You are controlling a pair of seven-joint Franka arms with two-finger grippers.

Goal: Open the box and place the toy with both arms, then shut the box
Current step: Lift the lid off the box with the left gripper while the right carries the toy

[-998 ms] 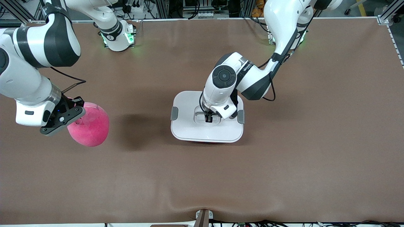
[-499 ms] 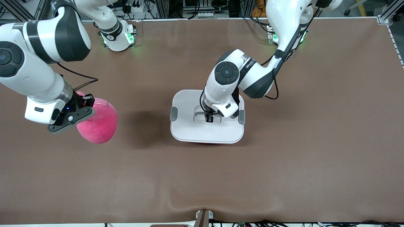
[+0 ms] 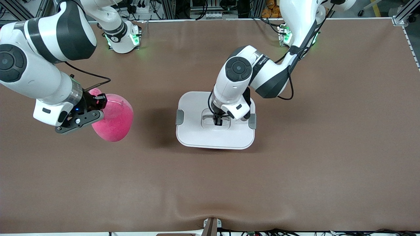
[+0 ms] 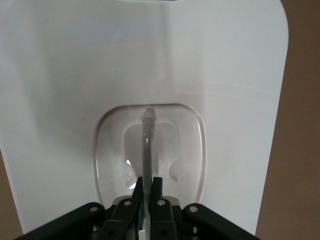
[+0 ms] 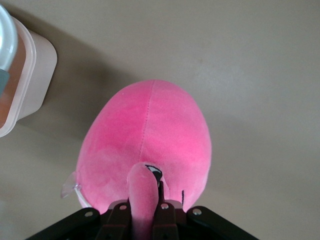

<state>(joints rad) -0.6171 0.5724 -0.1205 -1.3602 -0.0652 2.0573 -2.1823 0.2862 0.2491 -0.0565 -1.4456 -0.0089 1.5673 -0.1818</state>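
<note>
The left gripper [image 3: 217, 123] pinches the clear recessed handle [image 4: 147, 145] of the white lid [image 3: 197, 131], lifting it; the right gripper [image 3: 98, 104] clamps the round hot-pink plush toy [image 3: 115, 123] over the brown worktop [image 3: 328, 147], ready for the translucent pink box [image 5: 25, 75].

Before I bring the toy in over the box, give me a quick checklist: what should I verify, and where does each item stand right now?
1. Left gripper clamped on the lid's clear handle: ok, fingers shut on it.
2. Lid lifted off the box: ok, the right wrist view shows a gap under the lid's edge.
3. Lid out of the toy's way: not ok, it hangs directly over the box, covering the opening.
4. Right gripper holding the toy: ok, shut on a small pink part of the plush, body hanging below.
5. Toy over the box: not ok, it is over bare table toward the right arm's end.
6. Box empty inside: cannot tell.
</note>
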